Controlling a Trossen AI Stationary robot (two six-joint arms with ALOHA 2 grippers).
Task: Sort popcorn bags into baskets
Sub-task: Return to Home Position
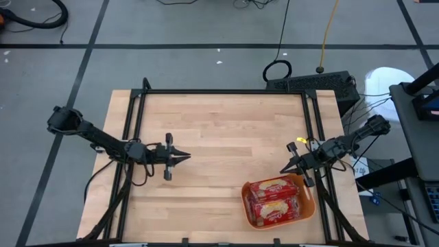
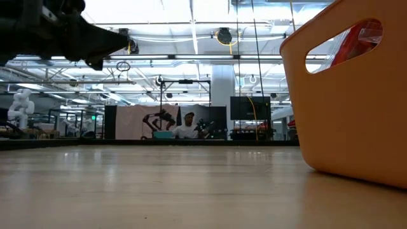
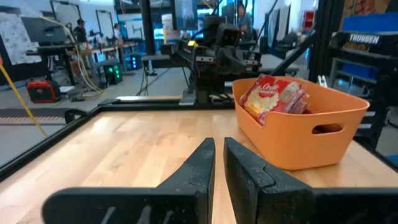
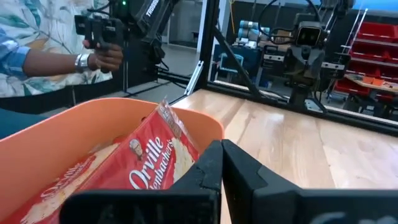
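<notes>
Since the popcorn bags (image 1: 274, 200) lie in the basket (image 1: 245, 206), apparently none outside, sorting is finished; left gripper (image 1: 186, 157), over the table (image 1: 219, 123), and right gripper (image 1: 285, 169), beside the basket, both closed empty, need only retract home.

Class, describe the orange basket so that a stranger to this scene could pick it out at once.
Look down on the wooden table and go to its lower right part in the high view, just beside the right gripper. There stands the orange basket, shallow with rounded corners. It alone is orange and holds red popcorn bags.
</notes>
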